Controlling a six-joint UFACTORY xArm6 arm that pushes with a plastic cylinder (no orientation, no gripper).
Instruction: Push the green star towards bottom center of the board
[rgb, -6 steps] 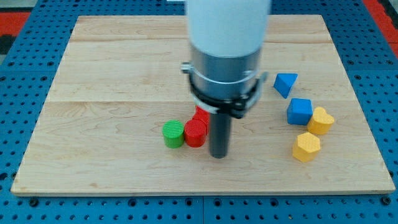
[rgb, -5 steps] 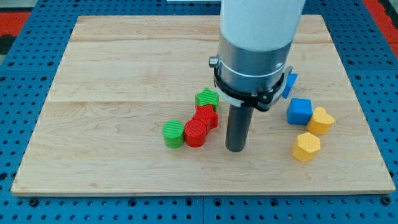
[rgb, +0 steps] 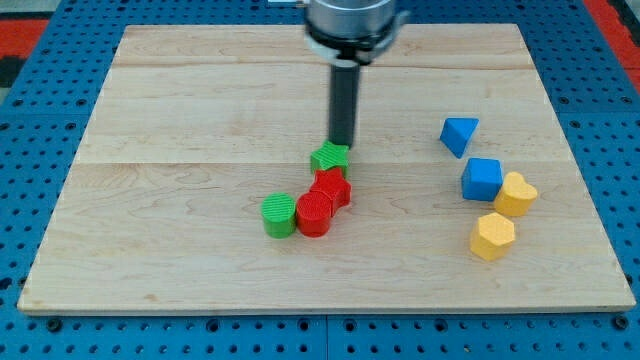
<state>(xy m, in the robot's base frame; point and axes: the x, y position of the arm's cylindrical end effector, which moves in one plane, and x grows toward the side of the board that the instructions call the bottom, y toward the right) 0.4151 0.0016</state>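
The green star (rgb: 330, 157) lies near the middle of the wooden board (rgb: 180, 110). It touches a red star (rgb: 331, 187) just below it. My tip (rgb: 342, 144) stands right at the green star's upper right edge, touching or almost touching it. A red cylinder (rgb: 313, 212) and a green cylinder (rgb: 279, 215) sit side by side below and to the left of the red star.
At the view's right are a blue triangular block (rgb: 458, 134), a blue cube (rgb: 481, 179), a yellow heart-shaped block (rgb: 516, 193) and a yellow hexagonal block (rgb: 492, 235). The board lies on a blue pegboard (rgb: 40, 90).
My tip has moved from below and right of the block cluster up to the top edge of the green star. The blocks have not visibly moved.
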